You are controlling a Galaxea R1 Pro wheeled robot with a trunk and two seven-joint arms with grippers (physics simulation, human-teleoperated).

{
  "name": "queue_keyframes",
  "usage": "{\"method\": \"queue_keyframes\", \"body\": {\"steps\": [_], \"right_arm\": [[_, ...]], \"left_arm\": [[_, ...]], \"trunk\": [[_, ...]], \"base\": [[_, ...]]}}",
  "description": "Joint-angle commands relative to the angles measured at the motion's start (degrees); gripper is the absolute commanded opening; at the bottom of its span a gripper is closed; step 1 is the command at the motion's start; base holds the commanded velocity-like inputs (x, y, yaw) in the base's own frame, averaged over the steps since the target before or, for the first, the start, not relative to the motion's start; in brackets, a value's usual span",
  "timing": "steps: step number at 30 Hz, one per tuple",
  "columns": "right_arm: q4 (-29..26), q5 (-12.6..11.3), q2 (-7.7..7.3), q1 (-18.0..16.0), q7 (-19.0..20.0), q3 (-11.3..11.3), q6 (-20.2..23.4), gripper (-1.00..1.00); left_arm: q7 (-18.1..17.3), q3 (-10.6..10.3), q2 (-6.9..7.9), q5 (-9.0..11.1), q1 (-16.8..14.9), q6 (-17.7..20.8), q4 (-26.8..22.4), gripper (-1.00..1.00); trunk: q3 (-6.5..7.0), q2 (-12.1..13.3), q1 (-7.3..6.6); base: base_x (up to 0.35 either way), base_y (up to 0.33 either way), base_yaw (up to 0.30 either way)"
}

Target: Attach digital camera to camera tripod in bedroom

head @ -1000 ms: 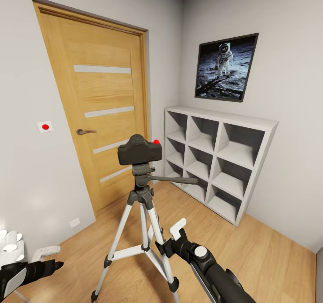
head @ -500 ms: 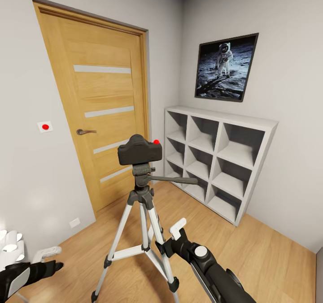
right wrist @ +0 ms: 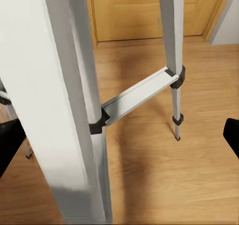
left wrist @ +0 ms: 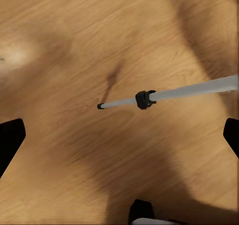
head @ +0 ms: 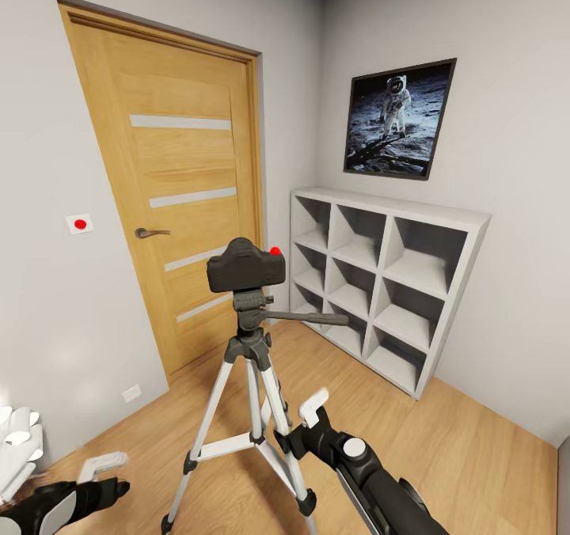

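The digital camera (head: 245, 267), matte black with a red button, sits on the black pan head of the camera tripod (head: 252, 337), whose long handle points right. The tripod stands on the plank floor before the oak door. My right gripper (head: 294, 419) is open low by the tripod's legs, with one of them between its fingers. In the right wrist view the silver legs (right wrist: 69, 110) and a brace (right wrist: 139, 95) loom very close. My left gripper (head: 107, 477) is open at the lower left, clear of the tripod. One silver leg (left wrist: 169, 96) crosses the floor in the left wrist view.
The oak door (head: 178, 202) with frosted stripes stands behind the tripod. Grey cube shelves (head: 380, 282) line the right wall under an astronaut picture (head: 398, 118). A white lamp (head: 17, 440) sits at the far lower left. Bare plank floor (head: 459, 456) lies to the right.
My left gripper has dropped lower and shifted slightly right in the head view. The right gripper has barely sunk. Camera and tripod have not moved.
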Motion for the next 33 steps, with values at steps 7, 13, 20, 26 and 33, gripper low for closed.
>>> {"method": "queue_keyframes", "body": {"steps": [7, 13, 20, 26, 33], "right_arm": [[0.8, 0.3, 0.29, 0.6, 0.3, 0.0, 0.4, 1.00], [0.9, 0.2, 0.38, 0.7, 0.3, 0.1, 0.7, 1.00], [1.0, 0.2, 0.46, 0.9, 0.4, 0.2, 0.7, 1.00], [1.0, 0.2, 0.40, 1.3, 0.4, 0.2, 0.5, 1.00], [1.0, 0.2, 0.10, 3.5, 0.3, 0.1, 0.3, 1.00]], "left_arm": [[-0.1, -0.2, -0.93, 0.3, 2.0, -3.1, 0.0, 1.00], [0.0, -0.1, -1.17, 0.3, 2.6, -3.8, -0.1, 1.00], [0.0, -0.1, -1.11, 0.3, 2.8, -3.9, 0.0, 1.00], [0.0, -0.1, -1.18, 0.4, 2.9, -3.9, 0.0, 1.00], [0.0, -0.1, -3.12, 0.5, 5.9, -3.8, 0.0, 1.00]], "trunk": [[-0.14, -0.1, 0.04], [-0.14, -0.1, 0.04], [-0.14, -0.1, 0.04], [-0.14, -0.1, 0.04], [-0.14, -0.1, 0.04]], "base": [[0.000, 0.000, 0.000], [0.000, 0.000, 0.000], [0.000, 0.000, 0.000], [0.000, 0.000, 0.000], [0.000, 0.000, 0.000]]}}
